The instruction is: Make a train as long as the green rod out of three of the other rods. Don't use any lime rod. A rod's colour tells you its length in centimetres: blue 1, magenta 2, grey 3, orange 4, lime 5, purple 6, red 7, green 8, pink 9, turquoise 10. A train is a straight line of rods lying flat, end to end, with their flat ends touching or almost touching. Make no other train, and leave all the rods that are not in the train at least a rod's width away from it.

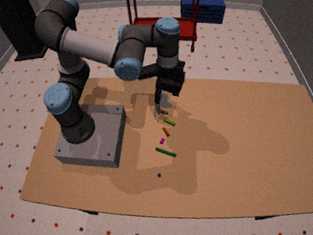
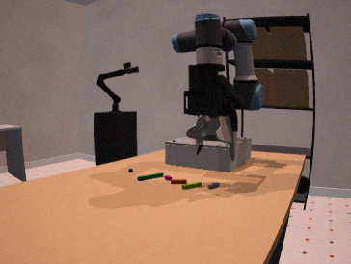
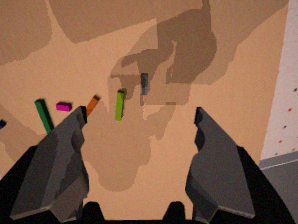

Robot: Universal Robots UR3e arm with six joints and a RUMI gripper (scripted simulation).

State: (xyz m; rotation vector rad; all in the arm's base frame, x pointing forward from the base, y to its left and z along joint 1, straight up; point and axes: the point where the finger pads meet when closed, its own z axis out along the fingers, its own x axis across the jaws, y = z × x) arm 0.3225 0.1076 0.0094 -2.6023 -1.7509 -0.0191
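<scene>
Six rods lie in a loose row on the tan table top. The green rod [image 1: 166, 152] [image 2: 150, 176] [image 3: 44, 115] is followed by a short magenta rod [image 1: 161, 141] [image 3: 63, 106], an orange rod [image 1: 165, 130] [image 3: 92, 104], a lime rod [image 1: 169, 122] [image 3: 119, 105] and a grey rod [image 1: 164, 112] [image 2: 213, 185] [image 3: 144, 83]. A tiny blue rod [image 1: 159, 175] [image 2: 130, 170] lies apart from them. My gripper [image 1: 162, 105] [image 2: 215, 146] [image 3: 141, 107] hangs above the table near the grey rod. Its fingers stand apart with nothing between them.
The arm's grey base block [image 1: 91, 136] stands on the table left of the rods. A red shelf cart [image 1: 166, 8] and a blue box [image 1: 203, 6] stand on the floor behind the table. The table's right edge shows in the wrist view [image 3: 272, 100].
</scene>
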